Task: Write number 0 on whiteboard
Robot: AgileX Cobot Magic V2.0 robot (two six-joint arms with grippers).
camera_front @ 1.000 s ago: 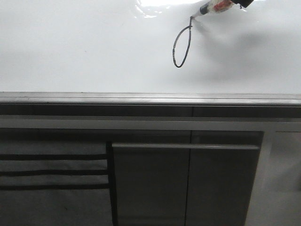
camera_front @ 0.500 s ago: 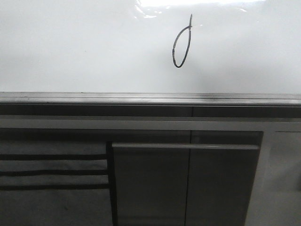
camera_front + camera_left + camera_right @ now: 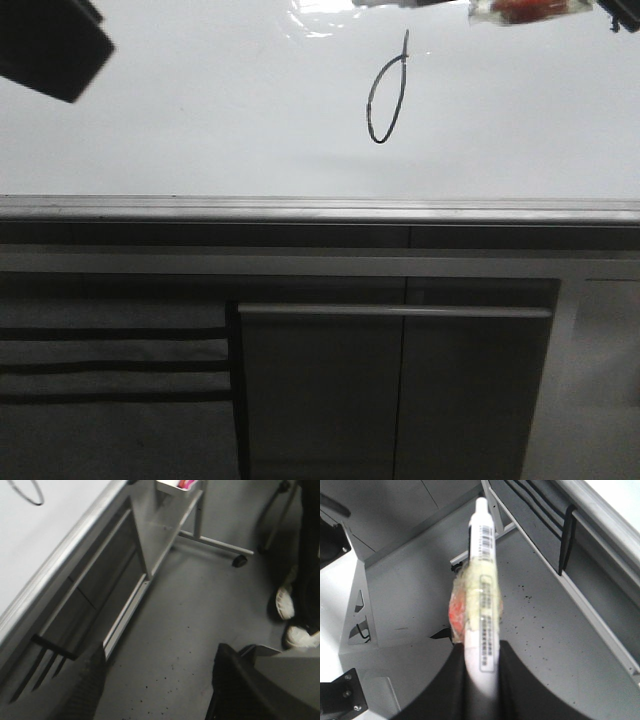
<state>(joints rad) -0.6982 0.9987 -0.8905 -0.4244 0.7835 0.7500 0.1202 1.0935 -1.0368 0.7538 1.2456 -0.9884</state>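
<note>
One slanted black number 0 (image 3: 387,100) on whiteboard (image 3: 200,120); right claw (image 3: 482,670) clamps marker (image 3: 482,595), left claw (image 3: 155,690) wide

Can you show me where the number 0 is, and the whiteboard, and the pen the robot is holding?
number 0 (image 3: 387,100), front view, on the loop's thin black line.
whiteboard (image 3: 200,120), front view, on its bare white face.
marker (image 3: 483,580), right wrist view, on its taped white barrel, held between the right gripper's fingers.

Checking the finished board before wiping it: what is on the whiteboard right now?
On the glossy white grey-rimmed whiteboard sits one narrow slanted black marker loop, the number 0, with a short tail on top. A dark blurred shape covers the upper left corner, so nothing there can be checked.
</note>
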